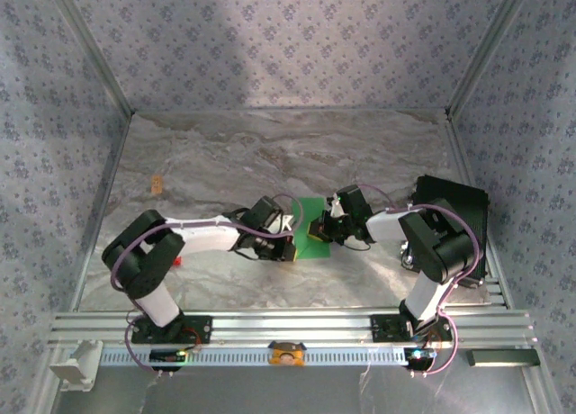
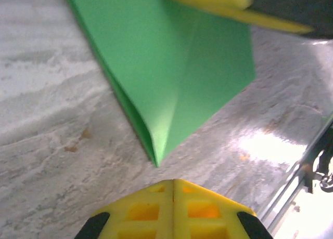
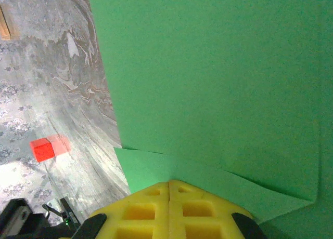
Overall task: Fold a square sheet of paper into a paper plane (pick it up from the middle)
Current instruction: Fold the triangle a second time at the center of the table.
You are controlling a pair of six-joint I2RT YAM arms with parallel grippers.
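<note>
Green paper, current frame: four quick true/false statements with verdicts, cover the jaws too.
1. The green paper lies as a flat, unfolded square. False: it is folded, with stacked layers and a crease running to a pointed corner.
2. The left gripper has its jaws shut and sits just short of that pointed corner. True.
3. The red block rests on the paper. False: it stands on the bare table, well apart from the paper.
4. The right gripper has its jaws shut, with its tip over the paper. True.
</note>
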